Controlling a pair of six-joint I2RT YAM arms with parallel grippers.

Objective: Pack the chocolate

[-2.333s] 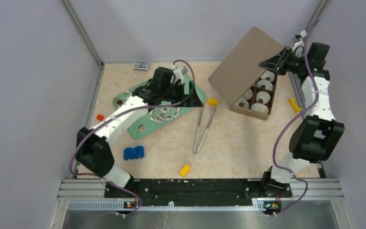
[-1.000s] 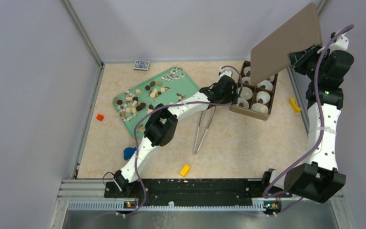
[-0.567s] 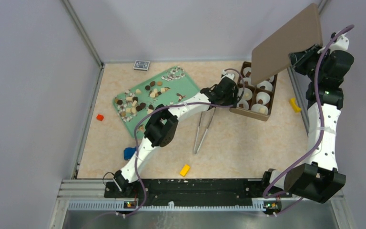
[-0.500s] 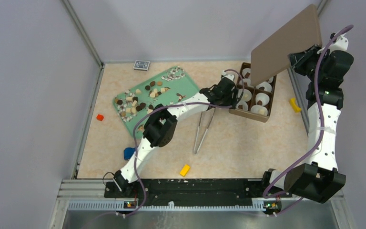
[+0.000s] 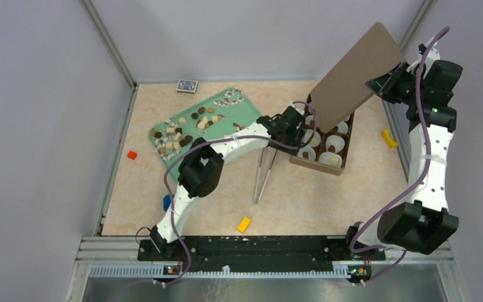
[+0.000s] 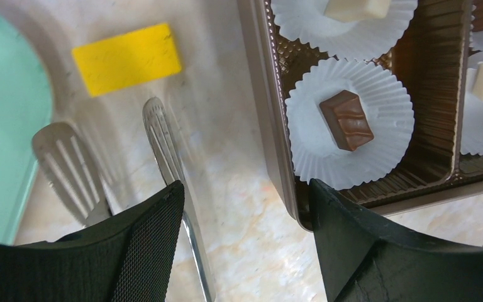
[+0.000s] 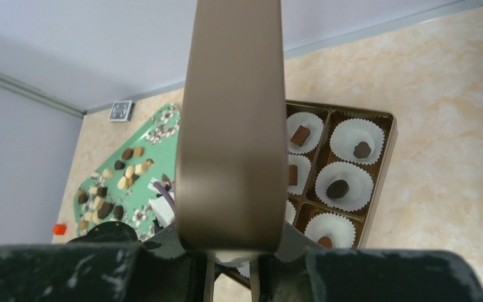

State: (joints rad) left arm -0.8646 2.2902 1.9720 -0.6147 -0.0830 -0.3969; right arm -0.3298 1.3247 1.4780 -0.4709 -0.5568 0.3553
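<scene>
No legible text, label or number anywhere.

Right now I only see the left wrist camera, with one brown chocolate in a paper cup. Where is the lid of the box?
Observer: The right gripper holds the lid tilted in the air over the far end of the box.
Operator: Are there more chocolates to pack?
Observer: Yes, lots of chocolates lie on the green tray, left of the box.
Operator: What is in the cups I can't see?
Observer: Two cups on the side of the box away from the tray hold dark pieces.
</scene>
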